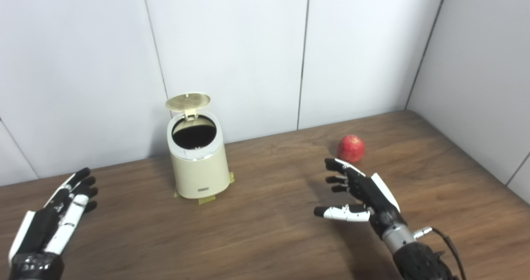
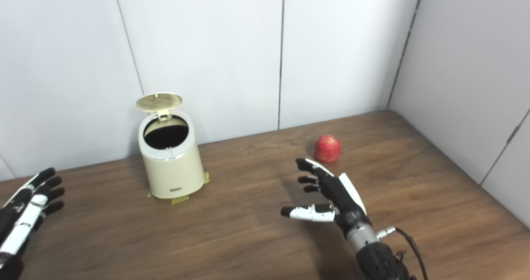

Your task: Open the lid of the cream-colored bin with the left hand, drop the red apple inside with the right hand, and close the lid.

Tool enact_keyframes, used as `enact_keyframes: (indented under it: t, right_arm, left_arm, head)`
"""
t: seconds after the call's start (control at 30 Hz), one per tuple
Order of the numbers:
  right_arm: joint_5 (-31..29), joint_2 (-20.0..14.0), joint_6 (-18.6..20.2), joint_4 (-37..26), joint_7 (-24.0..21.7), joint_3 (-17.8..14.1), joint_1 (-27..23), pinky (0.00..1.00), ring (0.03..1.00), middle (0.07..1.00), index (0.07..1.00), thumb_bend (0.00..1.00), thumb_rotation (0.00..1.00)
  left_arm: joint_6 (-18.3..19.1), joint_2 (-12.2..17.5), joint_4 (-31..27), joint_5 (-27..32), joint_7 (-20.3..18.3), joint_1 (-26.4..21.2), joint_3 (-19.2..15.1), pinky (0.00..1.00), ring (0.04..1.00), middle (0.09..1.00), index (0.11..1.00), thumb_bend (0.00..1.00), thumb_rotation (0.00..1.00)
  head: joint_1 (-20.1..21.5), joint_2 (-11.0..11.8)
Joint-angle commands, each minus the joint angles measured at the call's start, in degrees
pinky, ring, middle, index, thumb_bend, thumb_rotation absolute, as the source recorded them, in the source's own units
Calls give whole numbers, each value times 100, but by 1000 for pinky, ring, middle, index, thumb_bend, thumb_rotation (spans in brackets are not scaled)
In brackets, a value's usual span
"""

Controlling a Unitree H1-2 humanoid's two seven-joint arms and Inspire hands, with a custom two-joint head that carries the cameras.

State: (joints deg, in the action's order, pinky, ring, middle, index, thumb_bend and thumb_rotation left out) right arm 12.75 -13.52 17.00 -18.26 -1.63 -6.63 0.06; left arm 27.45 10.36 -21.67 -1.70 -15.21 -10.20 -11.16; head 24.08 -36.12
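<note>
Bin (image 1: 199,160): cream-colored, center left of the frame, on the counter (image 1: 269,213).
Lid (image 1: 188,101): raised, upright behind the dark opening.
Apple (image 1: 350,148): red, right of center, on the counter.
Left robot hand (image 1: 62,209): lower left, spread, holding nothing.
Right robot hand (image 1: 358,191): spread, empty, near the apple, apart.

Illumination is bright, even and diffuse across both views. Shadows are soft: a faint patch lies on the table (image 1: 269,230) directly beneath and left of the right hand (image 1: 364,193), and a dim one falls behind the bin (image 1: 198,155) on the wall. The bin interior reads solid black. Focus is only moderately sharp. The wood shows a mild sheen, without harsh glare. Wall seams bow slightly near the frame edges.
</note>
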Motion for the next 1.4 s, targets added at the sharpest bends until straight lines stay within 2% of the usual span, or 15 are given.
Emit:
enact_keyframes:
  t: [0.0,0.23,0.4,0.43,0.53,0.6,0.7,0.77,0.9,1.03,1.1,1.23,1.37]
  right_arm:
    - [161,-193,158,-253,54,-67,-355,733,791,845,837,829,157]
    - [429,-642,476,-75,-34,-114,-724,668,806,860,847,858,163]
    - [889,-1005,730,-16,-70,23,-983,582,799,876,843,881,178]
    - [924,-1066,754,-23,-105,39,-1024,594,806,874,845,882,174]
    - [1110,-1265,810,14,-212,131,-1155,716,831,871,845,878,151]
    - [1354,-1367,904,58,-279,207,-1262,731,826,871,838,895,162]
    - [1933,-1429,991,165,-644,223,-1473,746,841,875,841,908,210]
    - [2290,-1464,991,257,-897,226,-1657,717,850,898,845,903,199]
    - [2737,-1754,987,598,-1167,537,-2042,729,890,921,832,933,103]
    - [3273,-1841,991,940,-1660,767,-2403,690,896,937,845,943,85]
    - [3473,-1887,990,1156,-1811,901,-2573,727,912,932,845,945,85]
    - [3475,-1948,951,1613,-1840,1094,-2827,713,909,932,835,956,78]
    - [3434,-2032,751,2210,-1723,1310,-3081,685,878,908,804,983,111]
  left_arm:
    - [-62,129,-44,168,73,-150,28,860,885,909,916,356,655]
    - [-53,331,-101,332,136,-86,160,893,909,924,930,334,656]
    - [-53,556,-55,297,182,-65,258,889,889,925,935,339,657]
    - [-53,587,-48,307,190,-65,272,899,887,924,935,334,656]
    - [-52,654,-38,459,237,-70,292,901,891,930,938,320,637]
    - [-52,703,-37,535,278,-80,319,894,890,930,937,317,635]
    - [-52,775,-40,598,335,-105,368,911,895,928,935,306,649]
    - [-52,815,-19,695,378,-138,395,901,895,930,940,296,629]
    - [-52,901,-32,848,564,-166,532,883,897,933,945,283,599]
    - [-52,1072,-122,985,745,-116,734,877,902,944,956,256,619]
    - [-52,1152,-141,1064,845,-103,810,890,901,940,955,253,601]
    - [-52,1311,-171,1216,1037,-103,940,878,907,941,956,257,592]
    - [-52,1500,-218,1433,1299,-112,1099,865,896,931,947,244,568]
  head:
    - [36,-7]
    - [161,-33]
    - [192,-59]
    - [203,-65]
    - [229,-77]
    - [243,-80]
    - [261,-84]
    - [270,-86]
    - [284,-97]
    - [281,-125]
    - [256,-156]
    - [229,-201]
    - [226,-230]
